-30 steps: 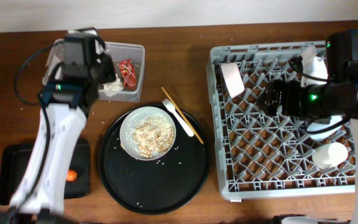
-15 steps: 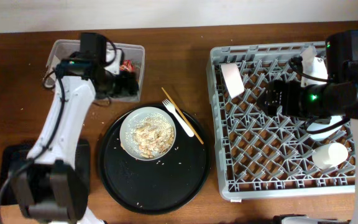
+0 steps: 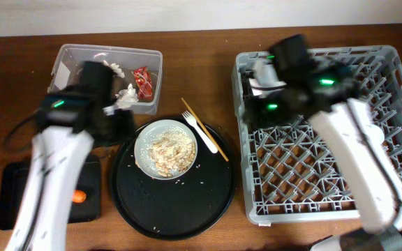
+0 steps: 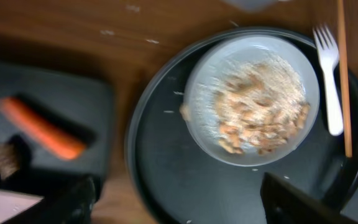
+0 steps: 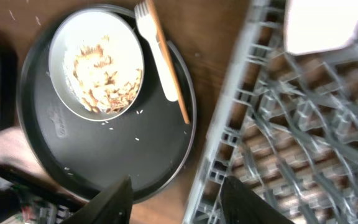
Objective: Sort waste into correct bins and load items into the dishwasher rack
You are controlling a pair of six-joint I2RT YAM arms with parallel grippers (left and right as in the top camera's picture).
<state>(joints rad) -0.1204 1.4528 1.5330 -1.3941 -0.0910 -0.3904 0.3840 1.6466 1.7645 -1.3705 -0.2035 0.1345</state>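
**Left gripper** (image 4: 179, 193): fingers spread wide, nothing held. It hangs above the round black tray (image 4: 160, 180).
- Directly ahead: pale grey plate (image 4: 197, 93), flat on that tray and heaped with rice scraps (image 4: 260, 112). It is probably kept out of the rack until scraped.
- Ahead, past the plate: white fork (image 4: 329, 93) and single chopstick, lying side by side.
- Off to the gripper's side, opposite the fork: shallow black tray (image 4: 67, 93) holding carrot piece (image 4: 42, 127) and brown lump (image 4: 5, 160). This looks like food waste already sorted.
- Farther off: clear tub (image 3: 68, 59) with tissues (image 3: 124, 97) and red wrapper (image 3: 142, 78).

**Right gripper** (image 5: 176, 186): open and empty, over the gap between the round tray's edge and the dishwasher rack (image 5: 291, 143). The fork lies ahead, well apart.
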